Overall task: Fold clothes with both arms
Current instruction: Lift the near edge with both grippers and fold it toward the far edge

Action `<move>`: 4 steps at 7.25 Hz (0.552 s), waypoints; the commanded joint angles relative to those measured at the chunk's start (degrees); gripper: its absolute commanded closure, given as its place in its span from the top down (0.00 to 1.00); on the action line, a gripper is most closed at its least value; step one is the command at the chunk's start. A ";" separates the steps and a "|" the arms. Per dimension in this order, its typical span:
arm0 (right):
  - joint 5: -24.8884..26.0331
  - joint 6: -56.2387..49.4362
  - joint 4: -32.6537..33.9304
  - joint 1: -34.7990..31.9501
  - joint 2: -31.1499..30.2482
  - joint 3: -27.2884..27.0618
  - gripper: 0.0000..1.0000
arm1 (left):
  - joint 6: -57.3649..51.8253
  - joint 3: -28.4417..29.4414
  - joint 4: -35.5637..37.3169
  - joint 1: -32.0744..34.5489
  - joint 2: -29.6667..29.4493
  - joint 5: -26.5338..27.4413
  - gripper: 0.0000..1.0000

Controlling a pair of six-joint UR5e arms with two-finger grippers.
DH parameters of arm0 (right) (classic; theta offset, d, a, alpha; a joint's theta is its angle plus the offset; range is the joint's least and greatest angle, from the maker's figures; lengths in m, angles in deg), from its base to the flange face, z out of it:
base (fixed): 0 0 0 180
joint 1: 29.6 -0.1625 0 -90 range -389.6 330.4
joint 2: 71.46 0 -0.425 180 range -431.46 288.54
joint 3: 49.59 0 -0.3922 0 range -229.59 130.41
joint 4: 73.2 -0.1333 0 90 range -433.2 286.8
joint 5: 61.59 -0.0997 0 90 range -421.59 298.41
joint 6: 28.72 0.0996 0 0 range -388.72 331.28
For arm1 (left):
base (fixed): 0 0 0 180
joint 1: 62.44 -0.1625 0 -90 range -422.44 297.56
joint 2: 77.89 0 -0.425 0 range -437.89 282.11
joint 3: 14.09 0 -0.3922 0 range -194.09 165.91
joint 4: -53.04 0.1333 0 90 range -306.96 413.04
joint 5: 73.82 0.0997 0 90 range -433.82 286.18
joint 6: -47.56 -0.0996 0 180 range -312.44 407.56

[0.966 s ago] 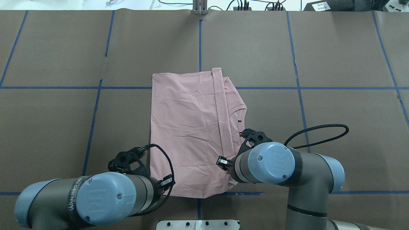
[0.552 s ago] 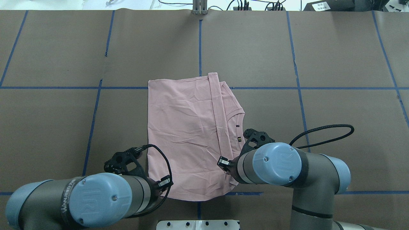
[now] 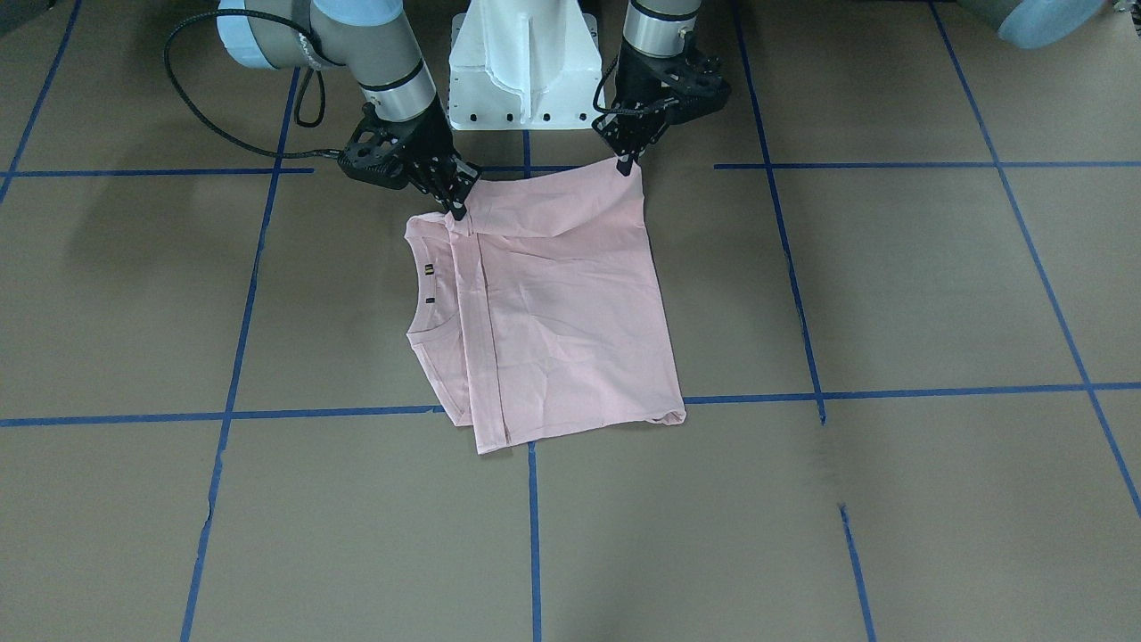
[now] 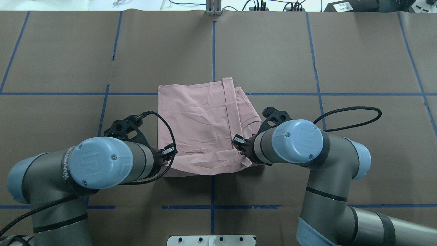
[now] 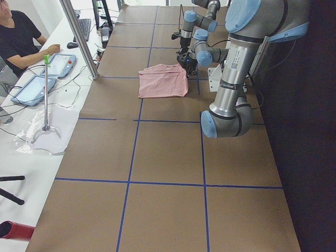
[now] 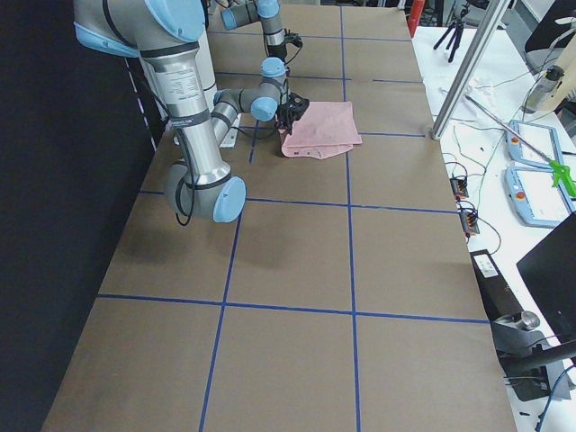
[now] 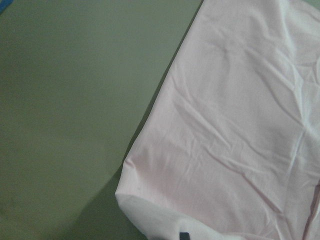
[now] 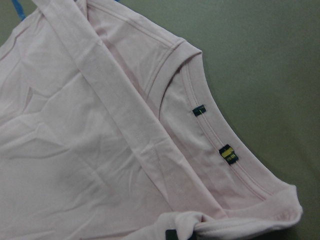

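Pink T-shirt [image 3: 570,312], robot-side corners pinched by left gripper [image 3: 627,164] and right gripper [image 3: 457,209]

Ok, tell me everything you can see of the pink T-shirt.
The pink T-shirt is pale, thin, creased fabric, folded to a rough rectangle with a hemmed strip along it. Its neckline and two small tags show at the robot's right. The left gripper and right gripper pinch its near corners, lifted; the rest lies on the brown table.
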 commanded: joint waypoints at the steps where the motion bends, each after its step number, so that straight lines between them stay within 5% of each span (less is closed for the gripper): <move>1: -0.01 -0.06 -0.16 -0.97 1.85 2.27 0.00 | -0.02 2.98 -4.21 0.58 -0.02 0.08 0.00; 3: -0.09 -0.15 -0.16 -3.84 2.64 3.40 0.00 | -0.88 3.51 -4.48 3.45 -0.20 0.08 0.00; 4: -0.18 -1.54 -0.16 -6.74 6.56 8.98 0.00 | -1.24 8.12 -9.62 8.53 -1.24 0.00 0.00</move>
